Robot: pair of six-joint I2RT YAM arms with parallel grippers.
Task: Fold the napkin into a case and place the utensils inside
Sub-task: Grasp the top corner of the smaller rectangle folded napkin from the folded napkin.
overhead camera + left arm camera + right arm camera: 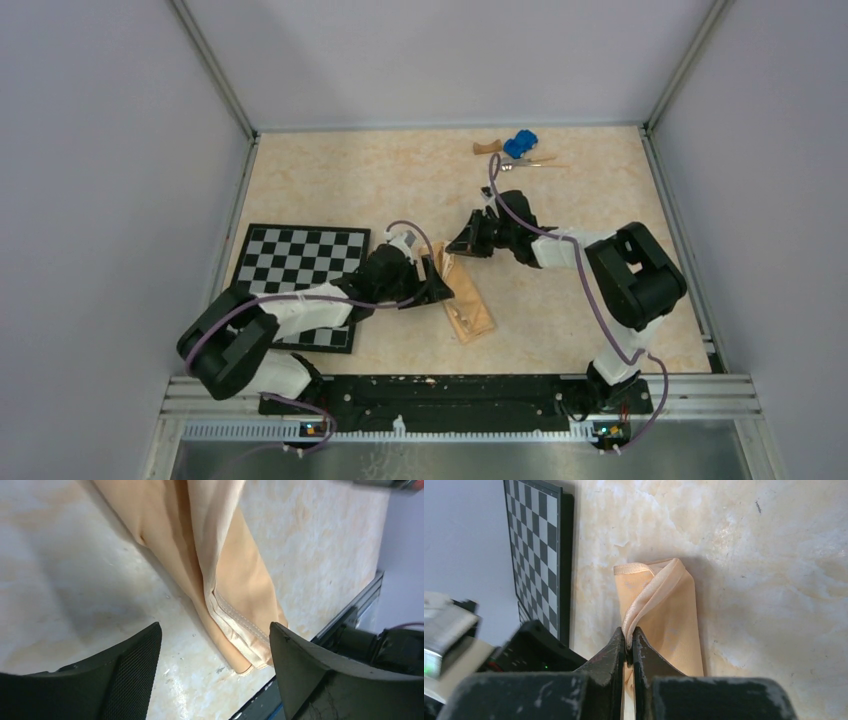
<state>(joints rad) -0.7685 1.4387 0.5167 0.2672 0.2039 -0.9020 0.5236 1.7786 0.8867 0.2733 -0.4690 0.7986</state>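
Item: napkin (468, 305) — layered strip, 6 o'clock of table (330, 190) centre. Right gripper (630, 642): clamped on upper fold's edge. Left gripper (215, 630): spread wide, empty, over near end. Risk — unpinned strip dragging with any pull, folds undone.

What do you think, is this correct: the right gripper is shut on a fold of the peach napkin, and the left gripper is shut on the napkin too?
Not entirely. The right gripper is indeed shut on a fold of the napkin. The left gripper, however, is open: the left wrist view shows its fingers wide apart, with the end of the cloth between them and not pinched.
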